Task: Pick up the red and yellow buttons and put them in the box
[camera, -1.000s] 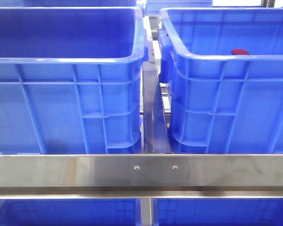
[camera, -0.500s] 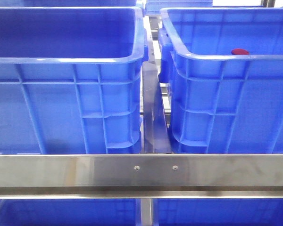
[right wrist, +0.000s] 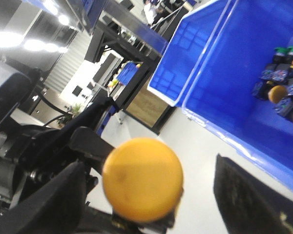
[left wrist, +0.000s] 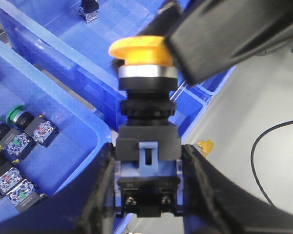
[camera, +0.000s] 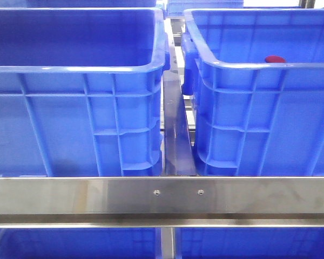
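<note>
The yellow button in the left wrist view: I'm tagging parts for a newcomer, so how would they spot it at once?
Start from the left end effector, whose dark fingers clamp a black and blue switch block. The yellow button is the domed cap on top of that block, above a silver ring. Unlike the green-capped switches lying in the blue crate beside it, it is held in the air.

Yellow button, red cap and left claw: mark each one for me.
yellow button (left wrist: 137,50): left wrist view, on its domed cap.
red cap (camera: 274,59): front view, on its top above the crate rim.
left claw (left wrist: 147,192): left wrist view, between fingertips.
</note>
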Robot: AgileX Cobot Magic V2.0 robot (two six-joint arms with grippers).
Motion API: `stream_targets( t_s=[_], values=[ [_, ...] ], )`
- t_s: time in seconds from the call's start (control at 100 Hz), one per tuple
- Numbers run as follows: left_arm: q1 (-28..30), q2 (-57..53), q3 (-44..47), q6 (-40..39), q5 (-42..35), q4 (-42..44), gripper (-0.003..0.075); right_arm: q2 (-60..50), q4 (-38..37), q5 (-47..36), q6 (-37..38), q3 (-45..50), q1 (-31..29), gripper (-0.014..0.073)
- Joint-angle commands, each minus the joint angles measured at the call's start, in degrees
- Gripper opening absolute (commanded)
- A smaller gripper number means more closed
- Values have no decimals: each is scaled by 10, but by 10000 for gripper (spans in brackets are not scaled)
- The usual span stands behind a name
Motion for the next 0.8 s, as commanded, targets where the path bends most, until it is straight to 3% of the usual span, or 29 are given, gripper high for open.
stream_targets(
  t_s=[0.0, 0.1, 0.3, 0.43, 0.55, 0.67, 0.79],
  values=[
    [-5, -8, -15, -1, -40, 0, -19, 0, 85, 21, -2, -30, 8, 561],
    [-5, -8, -15, -1, -40, 0, -19, 7, 85, 20, -2, -37, 11, 516],
    [-5, -8, -15, -1, -40, 0, -18, 7, 85, 23, -3, -38, 11, 251],
    [-5, -8, -15, -1, -33, 0, 8, 7, 85, 23, -3, -38, 11, 219],
    [-5, -8, -15, -1, -27, 4, 175, 7, 85, 23, -3, -38, 11, 219],
    [-5, -8, -15, -1, -27, 4, 421, 7, 85, 23, -5, -38, 11, 219],
    [-5, -8, -15, -1, -27, 4, 540, 7, 85, 11, -13, -38, 11, 219]
  ],
)
